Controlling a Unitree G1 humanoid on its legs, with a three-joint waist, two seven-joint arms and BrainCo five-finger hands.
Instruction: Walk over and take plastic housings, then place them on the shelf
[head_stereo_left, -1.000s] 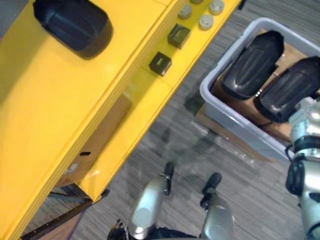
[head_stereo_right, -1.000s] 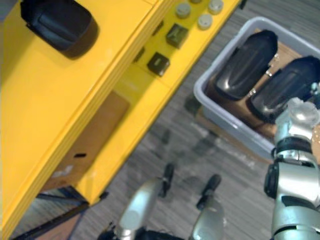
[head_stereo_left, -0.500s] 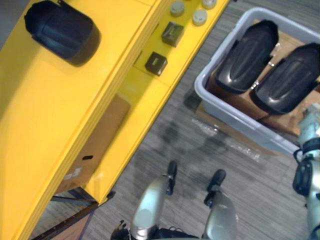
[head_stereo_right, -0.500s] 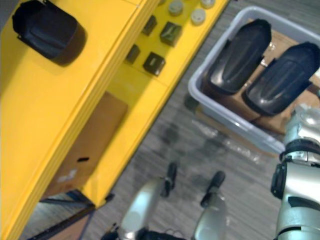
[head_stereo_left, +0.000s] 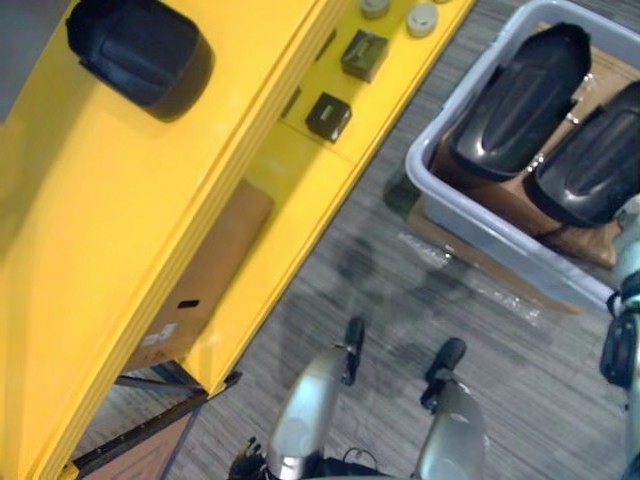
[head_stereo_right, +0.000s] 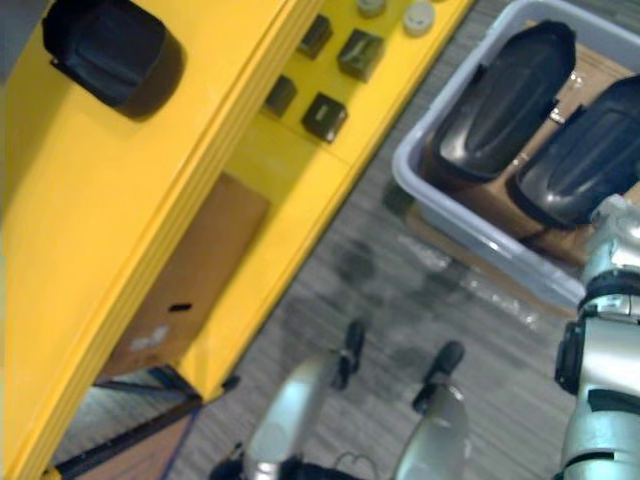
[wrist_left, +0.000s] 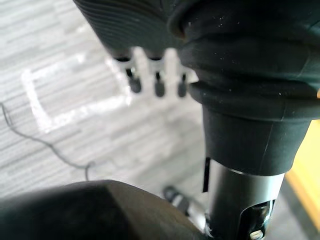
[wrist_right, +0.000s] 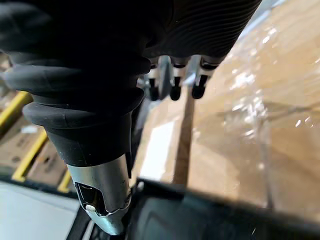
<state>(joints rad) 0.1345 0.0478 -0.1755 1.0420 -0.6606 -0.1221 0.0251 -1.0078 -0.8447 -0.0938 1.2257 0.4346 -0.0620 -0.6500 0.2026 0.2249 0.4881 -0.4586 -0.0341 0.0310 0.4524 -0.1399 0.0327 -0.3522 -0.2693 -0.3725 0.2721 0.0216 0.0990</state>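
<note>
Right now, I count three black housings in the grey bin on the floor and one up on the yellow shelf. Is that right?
Not quite. The grey bin holds two black housings lying side by side, not three, as the left eye view shows. The rest stands: one housing sits up on the yellow shelf.

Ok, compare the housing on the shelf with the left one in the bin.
The shelf housing sits alone on top of the yellow shelf; the bin housing lies beside a second housing in the grey bin. The shelf housing looks matte and stubby from here; the bin housing looks glossy and long. Both are black moulded shells.
</note>
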